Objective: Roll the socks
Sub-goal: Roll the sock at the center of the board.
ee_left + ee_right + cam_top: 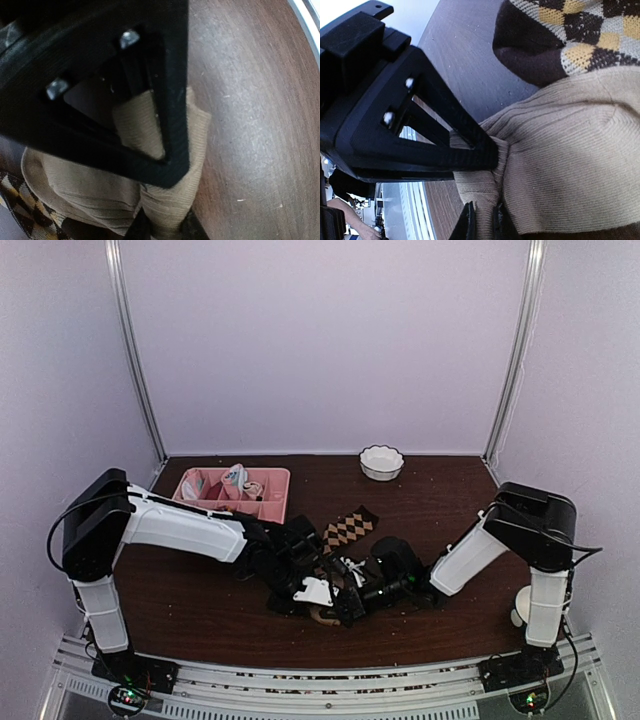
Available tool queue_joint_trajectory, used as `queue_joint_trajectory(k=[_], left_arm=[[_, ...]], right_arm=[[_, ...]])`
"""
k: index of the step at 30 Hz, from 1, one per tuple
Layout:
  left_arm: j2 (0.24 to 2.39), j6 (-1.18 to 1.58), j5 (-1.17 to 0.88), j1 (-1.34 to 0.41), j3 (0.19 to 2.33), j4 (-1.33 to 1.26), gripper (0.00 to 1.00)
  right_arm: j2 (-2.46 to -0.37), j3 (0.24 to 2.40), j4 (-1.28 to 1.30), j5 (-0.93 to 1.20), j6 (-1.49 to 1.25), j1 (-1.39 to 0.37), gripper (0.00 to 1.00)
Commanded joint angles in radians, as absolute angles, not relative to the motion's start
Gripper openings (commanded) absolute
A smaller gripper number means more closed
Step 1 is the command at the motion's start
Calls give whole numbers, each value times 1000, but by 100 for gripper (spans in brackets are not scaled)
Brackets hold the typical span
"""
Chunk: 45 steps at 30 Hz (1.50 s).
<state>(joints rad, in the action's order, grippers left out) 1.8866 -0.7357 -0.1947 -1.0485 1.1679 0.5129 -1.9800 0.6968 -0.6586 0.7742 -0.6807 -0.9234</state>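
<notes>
The tan sock lies bunched on the brown table, between the two arms' tips near the front middle. My left gripper is shut on a raised fold of it, one fingertip on each side of the fabric. My right gripper is shut on a neighbouring fold of the tan sock. Each wrist view is crossed by the other gripper's black finger. The dark argyle sock lies flat just behind the grippers, its end touching the tan sock. In the top view the left gripper and right gripper meet tip to tip.
A pink divided tray holding small rolled bundles stands at the back left. A white fluted bowl sits at the back, right of centre. A pale round object rests beside the right arm's base. The metal rail runs along the near edge.
</notes>
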Motion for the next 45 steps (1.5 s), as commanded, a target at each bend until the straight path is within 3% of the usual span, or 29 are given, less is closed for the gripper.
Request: queue_joint_trajectory(k=[1,3,6,13,20,21,22,23,27,31,34,37,45], left_arm=[[1922,-729,-196,-1040,1191,517,12],[1940,-707,-245,-1013,1219,556,6],[1987,-671,-325,-962,1274,631,0],[2080,-652,-432,-919,1330,736,0],[2136,-653,-509,-893,1387,820,0],[2146,-653,-528,-886,1399,840,0],[2156,-655,-543,-881,1413,857,0],[2167,-657,-554,-873,1426,873,0],[2194,-676,-591,-863,1459,928,1],[2218,-690,-604,-862,1480,957,1],[2219,-702,-613,-862,1478,962,1],[2228,-715,-620,-862,1480,971,2],[2257,-741,-606,-862,1489,994,3]], right_arm=[[-2030,604,-374,642,-696,-919,0],[-1985,571,-430,602,-685,-919,4],[-1906,496,-547,543,-669,-925,18],[-1740,382,-620,366,-581,-968,41],[-1546,228,-723,116,-516,-1026,51],[-1501,223,-692,54,-484,-1049,80],[-1452,225,-654,-23,-449,-1083,98],[-1392,230,-610,-107,-416,-1115,100],[-1296,287,-413,-355,-381,-1175,100],[-1222,249,-388,-595,-648,-1169,100],[-1179,152,-633,-474,-492,-1165,100],[-1260,179,-706,-465,-185,-1282,91],[-1472,350,-683,-228,179,-1374,77]])
